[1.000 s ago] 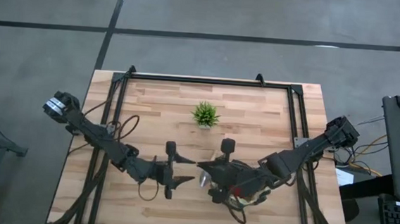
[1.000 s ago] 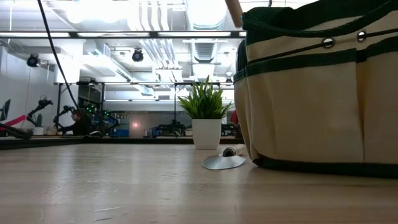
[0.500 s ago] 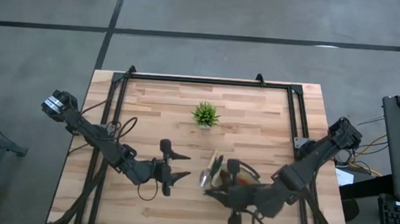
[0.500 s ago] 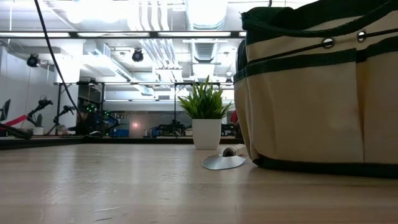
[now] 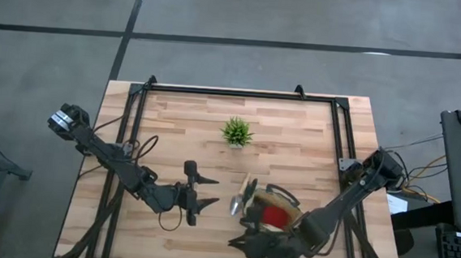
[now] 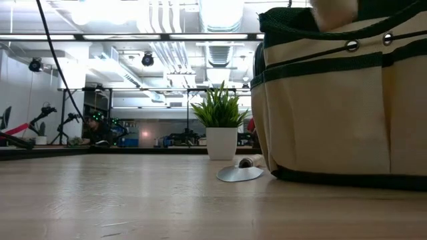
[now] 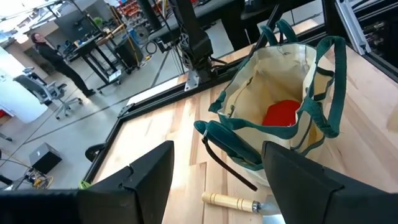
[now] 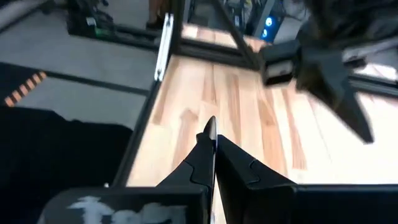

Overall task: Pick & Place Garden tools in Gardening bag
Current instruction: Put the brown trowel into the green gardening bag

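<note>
Left gripper (image 5: 196,193) hovers mid-surface, fingers spread; right gripper (image 5: 243,242) raised over the surface's near edge, fingers clenched, apparently empty. One gardening bag (image 5: 273,212), one trowel (image 5: 240,196) beside it.

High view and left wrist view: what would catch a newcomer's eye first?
The olive-tan fabric gardening bag gapes open near the table's front right, a bright red glove-like item lying inside it. A wooden-handled silver trowel lies on the table beside the bag, and a small spiky green potted plant stands mid-table.
</note>
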Tool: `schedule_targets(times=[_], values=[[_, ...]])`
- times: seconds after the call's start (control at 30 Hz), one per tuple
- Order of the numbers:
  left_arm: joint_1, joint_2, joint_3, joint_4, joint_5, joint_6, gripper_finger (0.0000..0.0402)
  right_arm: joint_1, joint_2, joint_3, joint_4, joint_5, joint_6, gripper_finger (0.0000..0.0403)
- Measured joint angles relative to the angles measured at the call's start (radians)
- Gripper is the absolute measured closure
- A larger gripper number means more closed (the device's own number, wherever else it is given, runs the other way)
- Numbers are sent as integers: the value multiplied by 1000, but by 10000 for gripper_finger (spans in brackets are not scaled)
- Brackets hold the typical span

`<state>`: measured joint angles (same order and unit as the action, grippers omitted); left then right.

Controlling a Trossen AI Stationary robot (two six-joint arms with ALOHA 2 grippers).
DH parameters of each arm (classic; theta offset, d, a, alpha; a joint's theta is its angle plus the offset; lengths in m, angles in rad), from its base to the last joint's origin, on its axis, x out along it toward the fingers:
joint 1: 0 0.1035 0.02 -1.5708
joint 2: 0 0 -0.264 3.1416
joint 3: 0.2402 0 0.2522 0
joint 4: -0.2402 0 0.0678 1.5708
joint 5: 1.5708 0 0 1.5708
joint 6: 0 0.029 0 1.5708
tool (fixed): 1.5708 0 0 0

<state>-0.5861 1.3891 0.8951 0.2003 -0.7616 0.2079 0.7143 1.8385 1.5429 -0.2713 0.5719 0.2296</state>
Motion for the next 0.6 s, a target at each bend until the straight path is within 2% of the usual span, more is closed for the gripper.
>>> schedule_targets(times=[0.1,0.27,0.6], values=[[0,0,0,-1,0,-2,156,2,8,0,-71,45,44,395],[0,0,0,-7,0,-8,156,13,7,0,-149,205,44,395],[0,0,0,-16,0,-18,156,16,-17,6,-204,245,41,395]])
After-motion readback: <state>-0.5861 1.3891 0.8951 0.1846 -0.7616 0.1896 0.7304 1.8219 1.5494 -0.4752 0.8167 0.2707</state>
